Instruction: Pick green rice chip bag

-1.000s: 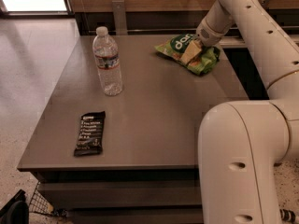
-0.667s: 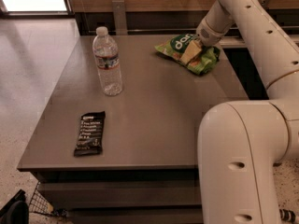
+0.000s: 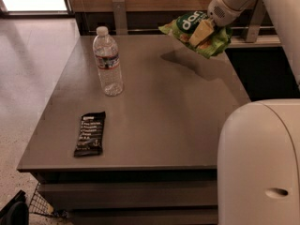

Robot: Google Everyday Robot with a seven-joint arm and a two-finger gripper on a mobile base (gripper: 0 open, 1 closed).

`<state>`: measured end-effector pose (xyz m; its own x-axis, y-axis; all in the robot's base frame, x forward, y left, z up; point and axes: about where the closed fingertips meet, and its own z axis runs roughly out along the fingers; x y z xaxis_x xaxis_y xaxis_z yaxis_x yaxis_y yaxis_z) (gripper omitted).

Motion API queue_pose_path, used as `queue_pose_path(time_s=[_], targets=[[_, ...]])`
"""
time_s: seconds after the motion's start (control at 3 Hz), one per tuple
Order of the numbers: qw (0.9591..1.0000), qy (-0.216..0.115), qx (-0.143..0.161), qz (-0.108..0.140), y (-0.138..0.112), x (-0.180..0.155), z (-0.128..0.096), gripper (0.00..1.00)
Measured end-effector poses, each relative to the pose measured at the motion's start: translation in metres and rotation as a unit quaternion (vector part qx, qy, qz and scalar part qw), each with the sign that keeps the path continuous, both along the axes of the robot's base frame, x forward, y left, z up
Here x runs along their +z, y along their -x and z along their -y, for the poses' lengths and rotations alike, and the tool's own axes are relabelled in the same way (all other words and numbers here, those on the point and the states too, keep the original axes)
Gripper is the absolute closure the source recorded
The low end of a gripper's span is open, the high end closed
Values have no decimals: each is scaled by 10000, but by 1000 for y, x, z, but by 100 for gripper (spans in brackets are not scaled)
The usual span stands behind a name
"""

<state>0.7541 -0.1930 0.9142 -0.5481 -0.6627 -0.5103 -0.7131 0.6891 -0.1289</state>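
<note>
Three things share the scene. The green rice chip bag (image 3: 186, 23), crinkled and glossy with a round dark logo, hangs in the air above the far right of the smooth grey counter (image 3: 164, 111), casting a shadow (image 3: 187, 62) on it. The claw (image 3: 205, 31) is clamped onto the bag; one tan finger lies across its front, and the other seems to be hidden behind the foil. The white arm (image 3: 234, 1) reaches in from the upper right, cut off by the frame. A clear ribbed water bottle (image 3: 108, 62) stands upright at the left, and a flat black wrapper (image 3: 90, 133) lies near the front edge.
</note>
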Motion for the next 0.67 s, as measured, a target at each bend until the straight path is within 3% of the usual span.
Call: queue_pose_path(time_s=[0.33, 0.67], targets=[[9990, -137, 313, 295, 25, 42, -1, 100], [9975, -233, 509, 421, 37, 58, -4, 100]])
